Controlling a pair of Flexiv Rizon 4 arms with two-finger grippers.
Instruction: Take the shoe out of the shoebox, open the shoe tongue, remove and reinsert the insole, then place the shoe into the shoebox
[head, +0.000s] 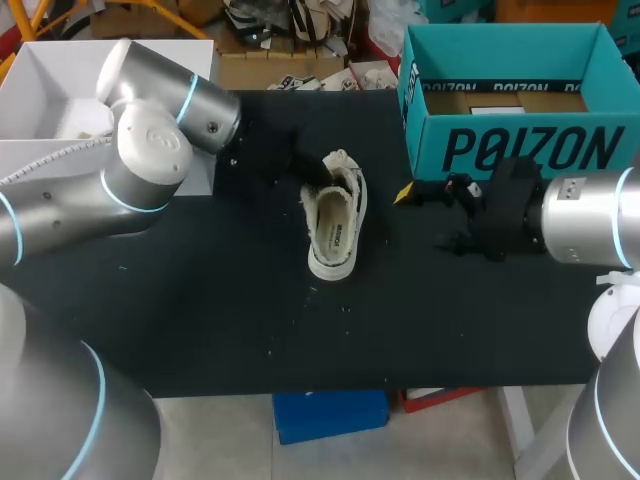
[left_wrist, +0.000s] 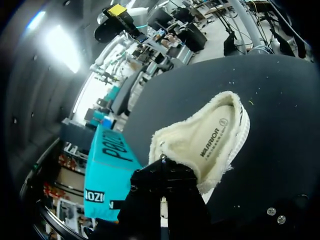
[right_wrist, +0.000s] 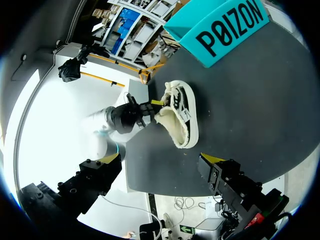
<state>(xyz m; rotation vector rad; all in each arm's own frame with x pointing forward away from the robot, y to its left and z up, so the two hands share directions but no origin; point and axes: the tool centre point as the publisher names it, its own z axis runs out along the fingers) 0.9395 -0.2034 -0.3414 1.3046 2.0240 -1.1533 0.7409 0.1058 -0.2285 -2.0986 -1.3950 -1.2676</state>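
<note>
Shoe: the cream low-top sneaker with fleecy lining (head: 335, 225) lies on the black counter (head: 200, 300), outside the box, ahead of the right end effector and apart from it; its opening shows the pale insole.
Left end effector (head: 308, 174): right at the shoe's fleecy rim, at the end toward the white toe; from here I cannot tell whether it grips the rim or only touches it.
Right end effector (right_wrist: 161, 158): spread wide, nothing between its yellow tips, hovering over bare counter.
Shoebox: the teal cardboard shoebox (head: 515, 100) stands open-topped just beyond the right end effector, apart from the shoe.
</note>
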